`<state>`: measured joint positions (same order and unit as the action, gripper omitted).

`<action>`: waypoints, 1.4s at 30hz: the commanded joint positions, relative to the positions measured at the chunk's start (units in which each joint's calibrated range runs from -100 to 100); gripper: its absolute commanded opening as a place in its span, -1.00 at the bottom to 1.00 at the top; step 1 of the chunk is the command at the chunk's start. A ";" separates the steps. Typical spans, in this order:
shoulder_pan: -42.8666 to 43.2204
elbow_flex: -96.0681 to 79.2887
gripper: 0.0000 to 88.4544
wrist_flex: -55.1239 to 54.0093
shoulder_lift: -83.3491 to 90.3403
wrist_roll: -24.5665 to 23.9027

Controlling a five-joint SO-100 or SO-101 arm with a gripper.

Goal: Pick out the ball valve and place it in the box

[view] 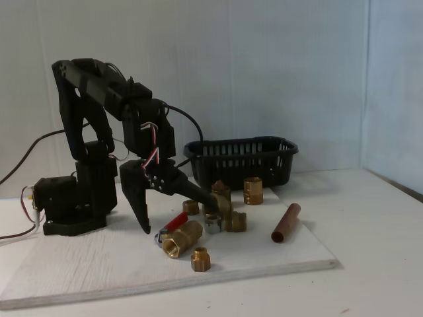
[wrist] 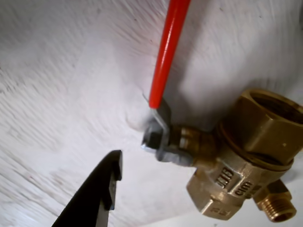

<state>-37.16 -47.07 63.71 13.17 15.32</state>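
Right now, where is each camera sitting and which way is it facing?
Wrist view: rides on the arm, looking steeply down at the white board; the ball valve lies close below, one black finger of the hand showing.
Fixed view: stands at table height in front, facing the wall; the whole arm and its open hand show, with the box behind.
Shared: the ball valve and the board.
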 commanded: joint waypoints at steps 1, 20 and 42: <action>-0.26 0.23 0.36 -0.31 0.18 -0.15; -0.26 -1.66 0.36 -2.29 0.18 0.21; -0.26 -2.66 0.36 -4.27 0.18 0.21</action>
<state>-37.31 -49.52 59.93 13.17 15.37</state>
